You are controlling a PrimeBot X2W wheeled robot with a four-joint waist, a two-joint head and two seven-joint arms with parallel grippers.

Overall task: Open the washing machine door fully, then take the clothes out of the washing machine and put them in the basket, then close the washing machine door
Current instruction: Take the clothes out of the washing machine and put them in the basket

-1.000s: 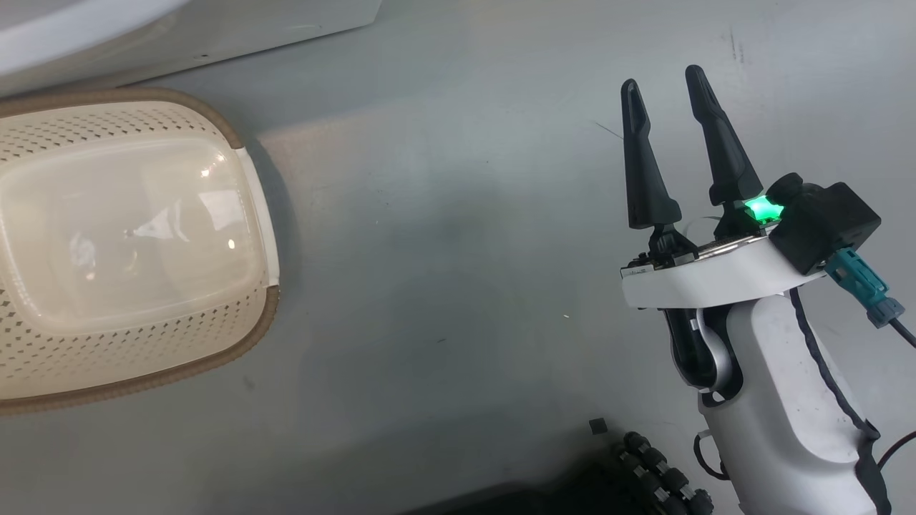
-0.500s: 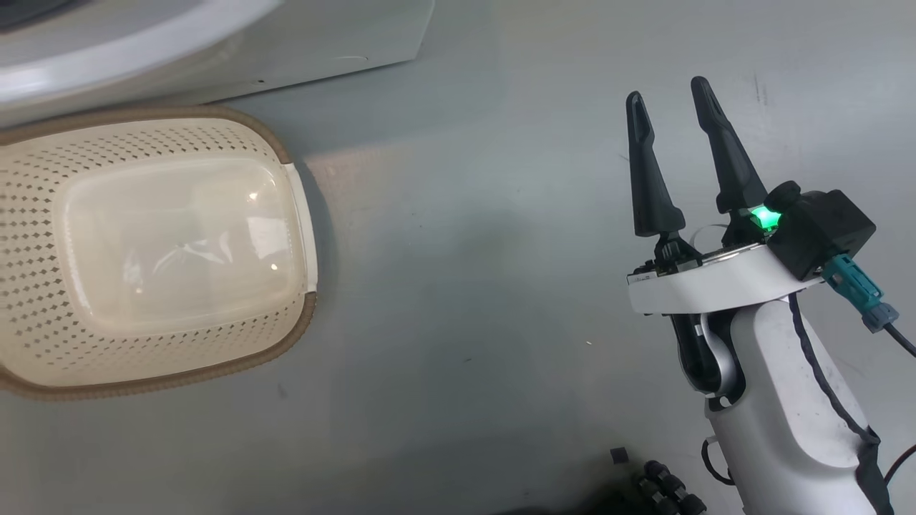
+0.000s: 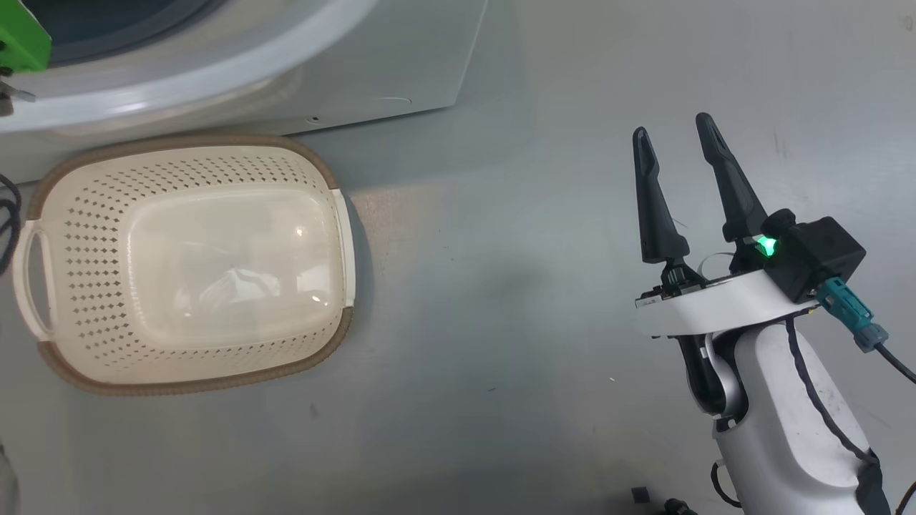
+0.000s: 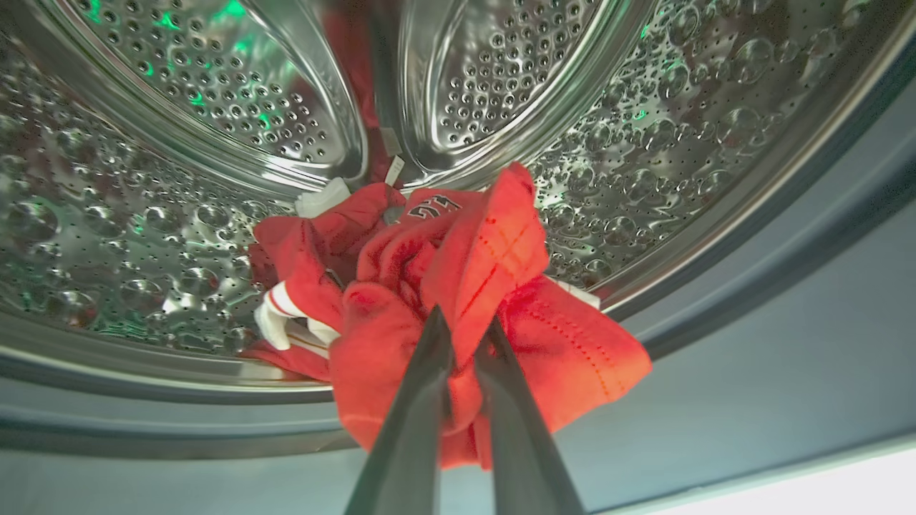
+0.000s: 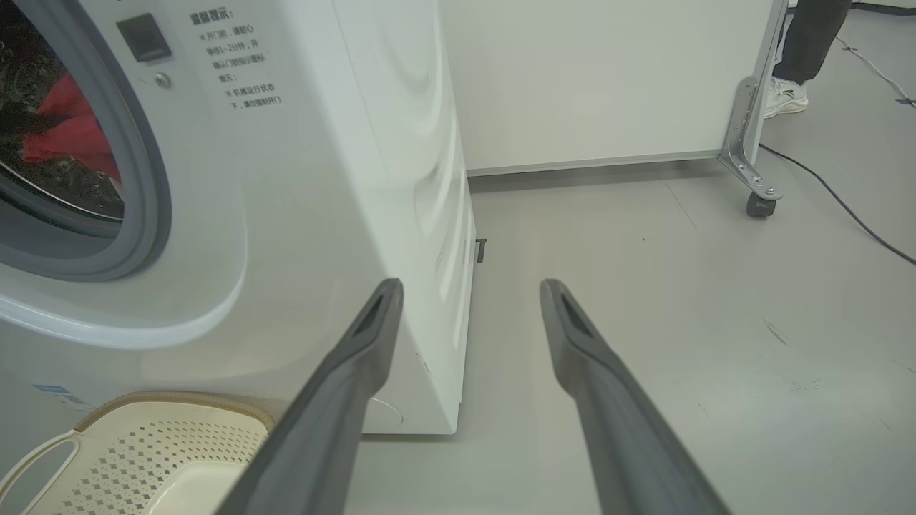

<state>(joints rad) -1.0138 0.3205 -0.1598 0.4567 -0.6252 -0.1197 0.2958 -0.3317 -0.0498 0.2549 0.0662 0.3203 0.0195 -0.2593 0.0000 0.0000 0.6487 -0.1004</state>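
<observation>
As if pinched: clothes (image 4: 444, 265) (left tool (image 4: 464, 318))

The head camera looked steeply down at the floor (image 3: 501, 286), basket (image 3: 86, 229) at left, washer (image 3: 401, 64) front along the top. The left wrist camera sat close at the drum (image 4: 143, 214) mouth, facing in at the clothes (image 4: 401, 286). The right wrist camera looked low along the floor past the washer's corner, sharing basket and washer with the head view, clothes with the left wrist's.
</observation>
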